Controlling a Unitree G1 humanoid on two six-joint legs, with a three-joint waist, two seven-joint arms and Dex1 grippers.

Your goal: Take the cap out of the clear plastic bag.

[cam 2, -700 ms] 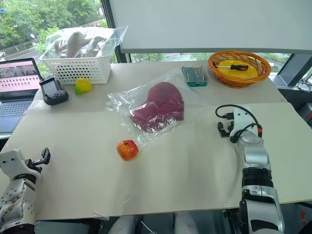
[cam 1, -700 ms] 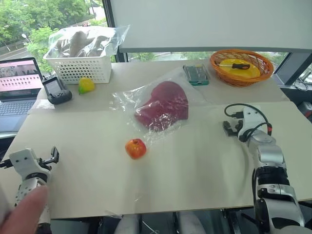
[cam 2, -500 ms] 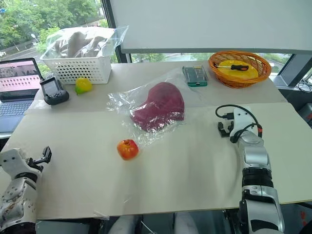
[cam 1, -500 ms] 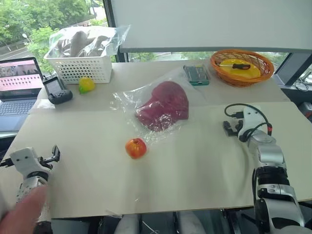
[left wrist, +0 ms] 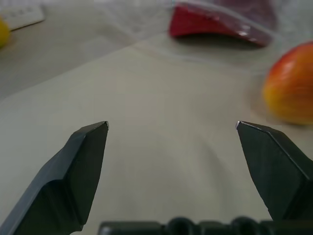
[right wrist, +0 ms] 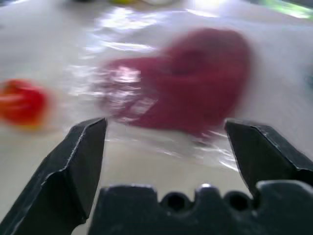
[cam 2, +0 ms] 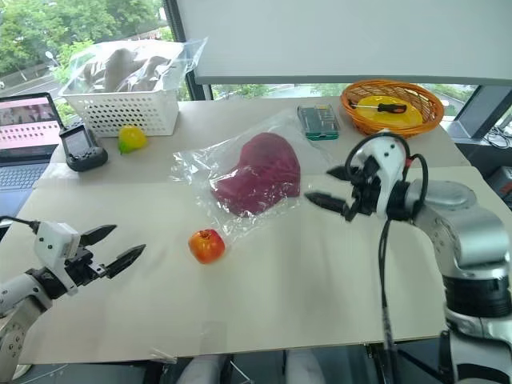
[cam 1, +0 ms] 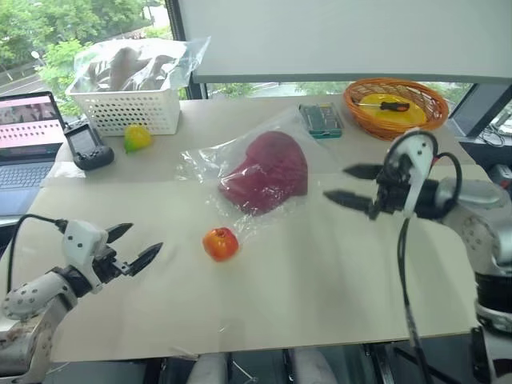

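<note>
On table, cap (cam 1: pixel 269 171) inside clear plastic bag (cam 1: pixel 210 160), left claw (cam 1: pixel 133 246) and right claw (cam 1: pixel 347 184) wide open, empty

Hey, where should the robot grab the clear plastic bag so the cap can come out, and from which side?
Probably the loose empty corner of the clear plastic bag, on the robot's left and far from the cap. There the film lies flat with no fabric under it, so the open left pincer could likely pinch plastic alone, coming in low from that side. Where the bag's mouth lies can't be made out.
</note>
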